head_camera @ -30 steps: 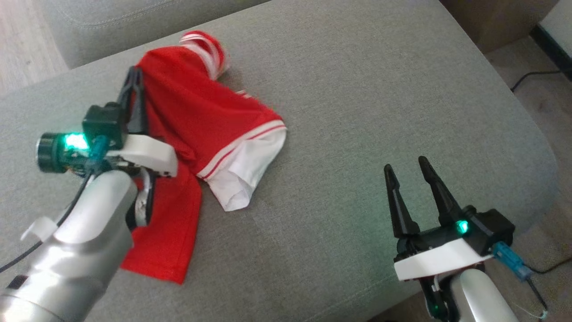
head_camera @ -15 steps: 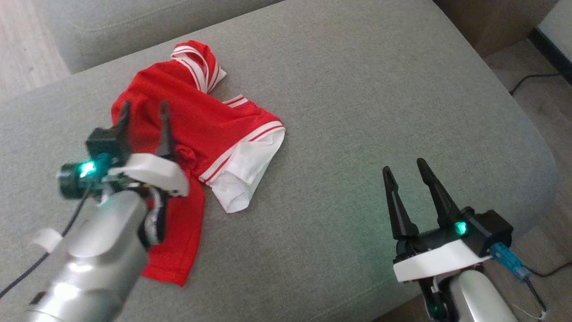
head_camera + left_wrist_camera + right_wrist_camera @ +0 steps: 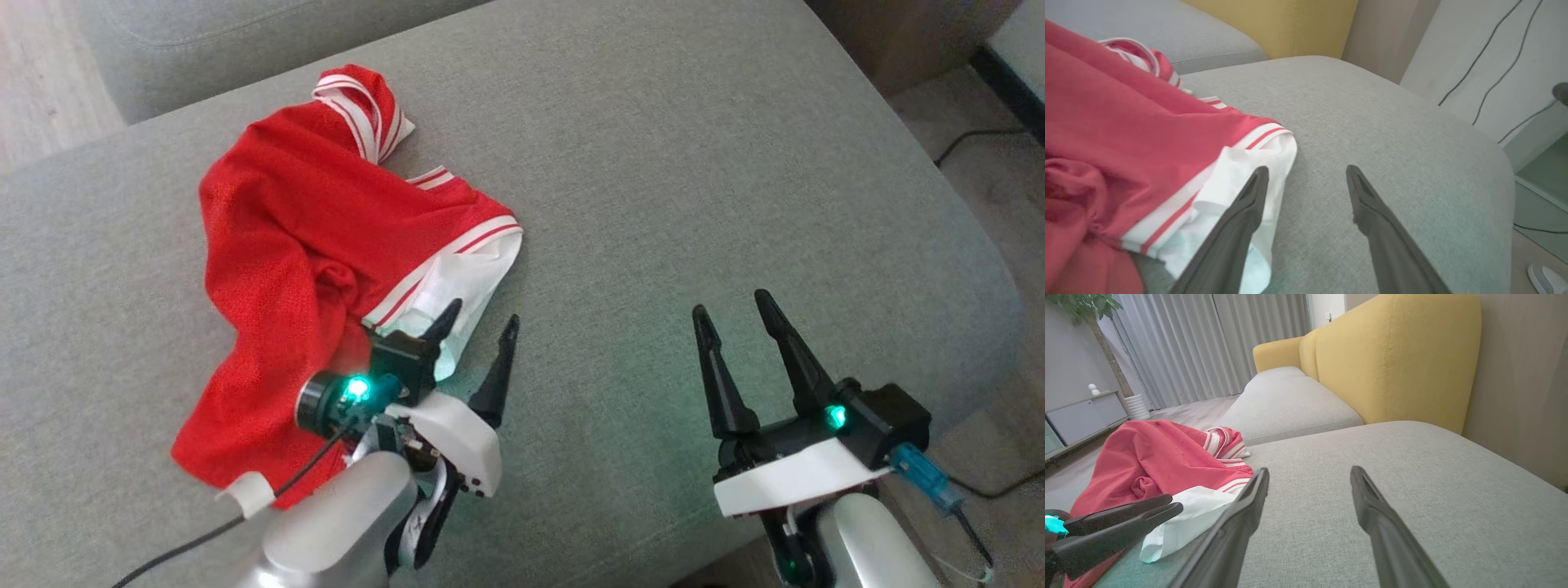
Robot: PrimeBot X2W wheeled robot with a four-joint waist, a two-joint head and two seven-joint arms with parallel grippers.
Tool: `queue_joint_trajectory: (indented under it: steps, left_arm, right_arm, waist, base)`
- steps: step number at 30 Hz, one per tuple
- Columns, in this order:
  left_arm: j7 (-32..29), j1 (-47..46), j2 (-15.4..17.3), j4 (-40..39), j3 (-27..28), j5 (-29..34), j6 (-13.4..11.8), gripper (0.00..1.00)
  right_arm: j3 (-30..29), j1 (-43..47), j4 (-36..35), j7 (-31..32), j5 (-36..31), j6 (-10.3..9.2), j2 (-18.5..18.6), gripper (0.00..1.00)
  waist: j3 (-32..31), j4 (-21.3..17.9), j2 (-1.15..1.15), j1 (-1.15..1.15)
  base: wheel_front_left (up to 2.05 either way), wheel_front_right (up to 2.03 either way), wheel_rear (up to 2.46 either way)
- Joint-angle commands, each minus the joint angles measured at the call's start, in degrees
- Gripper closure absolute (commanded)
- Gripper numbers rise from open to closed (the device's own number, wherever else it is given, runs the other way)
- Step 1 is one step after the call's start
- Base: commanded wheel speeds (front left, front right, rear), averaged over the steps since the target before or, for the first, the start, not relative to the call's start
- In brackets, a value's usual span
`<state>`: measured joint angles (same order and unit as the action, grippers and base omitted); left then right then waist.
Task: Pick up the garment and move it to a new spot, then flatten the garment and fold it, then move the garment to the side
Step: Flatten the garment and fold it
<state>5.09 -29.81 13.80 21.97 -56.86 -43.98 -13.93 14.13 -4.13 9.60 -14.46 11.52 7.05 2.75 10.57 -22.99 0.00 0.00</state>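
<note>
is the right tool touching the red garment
Apart. The head view shows bare grey cushion between the right tool and the red garment; its jaws stand open.

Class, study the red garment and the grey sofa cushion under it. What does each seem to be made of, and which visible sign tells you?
The garment looks like thin, soft knit, probably synthetic sports mesh: fine pitted texture, limp folds, a smooth white panel. The cushion seems matte woven upholstery over padding: speckled grey weave, rounded edges.
</note>
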Motion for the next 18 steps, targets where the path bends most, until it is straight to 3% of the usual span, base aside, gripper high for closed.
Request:
queue_joint_trajectory:
  steps: [1,13,15,18]
  left_arm:
    - [0.0,-2.1,0.7,-1.2,1.3,0.6,-0.3,0.0]
    - [-0.7,-5.1,2.2,5.7,0.1,2.8,-0.4,0.0]
    - [-0.5,-5.5,2.4,6.7,0.3,2.8,-0.2,0.19]
    - [-0.2,-6.1,2.7,7.6,0.4,2.8,-0.1,0.31]
  right_arm:
    - [1.0,-1.6,-1.9,-0.5,0.3,0.44,0.1,0.0]
    - [1.2,-2.1,-2.1,-0.5,0.8,0.44,0.1,0.0]
    - [1.2,-2.1,-2.1,-0.5,0.9,0.44,0.1,0.0]
    - [1.2,-2.0,-2.1,-0.5,1.0,0.44,0.1,0.0]
  waist:
    - [0.4,-0.4,0.0,0.0]
    - [1.4,-2.3,0.0,0.0]
    - [1.4,-2.5,0.0,0.0]
    - [1.5,-2.7,0.0,0.0]
  base:
    - [0.0,0.0,0.0]
    - [0.0,0.0,0.0]
    - [0.0,0.0,0.0]
    - [0.0,0.0,0.0]
